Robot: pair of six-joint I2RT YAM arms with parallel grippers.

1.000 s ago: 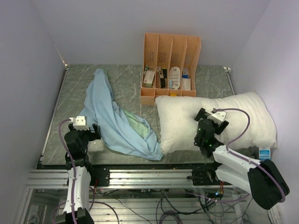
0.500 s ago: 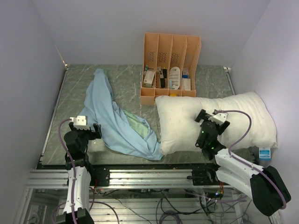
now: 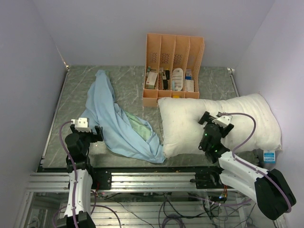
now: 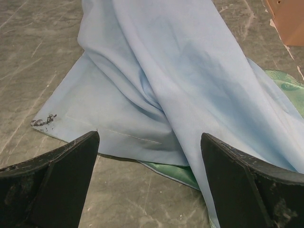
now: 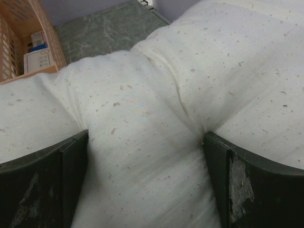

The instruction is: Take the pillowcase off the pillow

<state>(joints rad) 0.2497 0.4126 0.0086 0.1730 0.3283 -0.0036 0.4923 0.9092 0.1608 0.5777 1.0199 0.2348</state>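
Standing just behind the bare pillow point(image 3: 247, 118), the orange file rack point(image 3: 174, 45) holds small boxes; our left jaws gape empty before the pillowcase point(image 4: 166, 71) beside it, our right jaws press, wide open, into the pillow.

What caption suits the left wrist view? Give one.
Open left gripper facing the crumpled light-blue pillowcase on the grey table.

Smooth matt cloth pillowcase point(image 4: 166, 80); speckled matt fabric pillow point(image 5: 156, 123); marbled table point(image 3: 76, 90).

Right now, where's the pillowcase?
Top view: the pillowcase lies crumpled on the left half of the table, between the left gripper and the pillow.
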